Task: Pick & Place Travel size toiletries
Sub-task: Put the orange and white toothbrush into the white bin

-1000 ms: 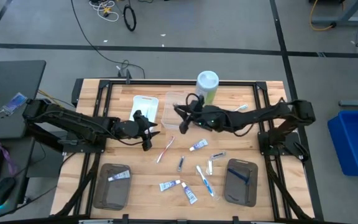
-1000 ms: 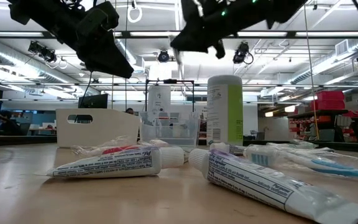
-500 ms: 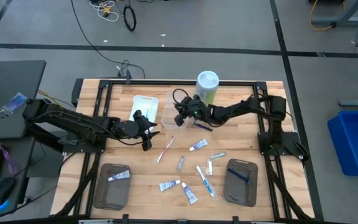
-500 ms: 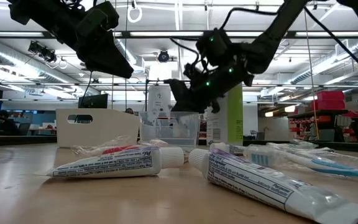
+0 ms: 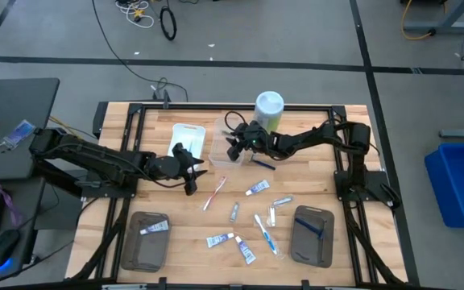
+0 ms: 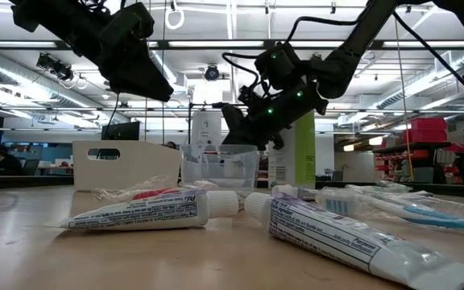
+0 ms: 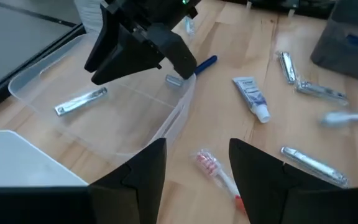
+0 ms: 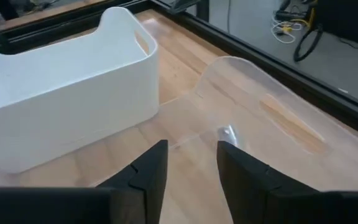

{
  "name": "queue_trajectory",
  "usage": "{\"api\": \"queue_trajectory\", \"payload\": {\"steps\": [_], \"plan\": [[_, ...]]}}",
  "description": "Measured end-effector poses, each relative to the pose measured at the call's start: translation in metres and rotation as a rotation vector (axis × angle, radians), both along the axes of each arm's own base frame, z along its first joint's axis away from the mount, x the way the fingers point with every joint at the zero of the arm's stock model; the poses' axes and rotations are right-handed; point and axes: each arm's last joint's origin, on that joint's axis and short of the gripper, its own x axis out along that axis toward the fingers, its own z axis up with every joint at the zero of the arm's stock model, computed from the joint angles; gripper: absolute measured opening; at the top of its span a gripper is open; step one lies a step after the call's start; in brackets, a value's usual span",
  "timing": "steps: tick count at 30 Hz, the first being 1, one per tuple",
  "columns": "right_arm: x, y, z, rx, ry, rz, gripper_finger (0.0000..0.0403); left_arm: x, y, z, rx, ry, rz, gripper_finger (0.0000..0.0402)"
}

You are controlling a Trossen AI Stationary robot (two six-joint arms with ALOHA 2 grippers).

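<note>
I see a clear tray point(image 7: 129, 118) at the back of the bench point(image 5: 184, 234), beside a white bin point(image 5: 186, 137). In the clear tray lies a silvery tube point(image 7: 81, 101); a razor with a blue handle point(image 7: 205, 62) lies on the bench just right of the tray. Two grey trays sit at the front: the left one point(image 5: 145, 242) holds a white tube point(image 5: 155, 229), the right one point(image 5: 313, 235) holds a blue item point(image 5: 316, 231) I cannot identify. A green-and-white canister point(image 5: 268, 111) stands behind the clear tray.

The remaining toiletries are loose on the bench between the trays: a white-and-pink toothbrush point(image 5: 213, 194) near the left gripper, white tubes with white caps point(image 5: 257, 188) point(image 5: 221, 239), small silvery tubes point(image 5: 234, 212) point(image 5: 281, 200) and a blue toothbrush point(image 5: 265, 232). In the low view two white tubes point(image 6: 147, 211) point(image 6: 337, 234) lie closest.

My right gripper point(image 5: 234, 151) hangs just above the clear tray; in its wrist view the fingers point(image 8: 148, 171) stand a little apart with nothing between them. My left gripper point(image 5: 193, 172) hovers over the bench in front of the white bin, fingers point(image 7: 263, 171) spread and empty, above the pink toothbrush head point(image 7: 207, 165).
</note>
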Motion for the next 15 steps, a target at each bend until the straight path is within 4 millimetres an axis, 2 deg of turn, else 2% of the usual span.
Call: {"api": "queue_trajectory", "payload": {"steps": [4, 9, 12, 15], "plan": [[-0.002, 0.005, 0.013, 0.008, -0.016, 0.042, 0.0160, 0.001, -0.002, 0.000, -0.089, -0.021, -0.012, 0.0183], [-0.007, 0.024, 0.048, -0.115, -0.010, 0.141, 0.0160, 0.011, -0.008, 0.000, -0.204, -0.087, -0.098, 0.0183], [-0.015, 0.038, 0.066, -0.153, 0.022, 0.177, 0.0156, 0.024, -0.011, -0.012, -0.241, -0.086, -0.085, 0.0183], [-0.026, 0.051, 0.080, -0.156, 0.076, 0.186, 0.0156, 0.037, -0.011, -0.032, -0.274, 0.001, -0.041, 0.0183]]}}
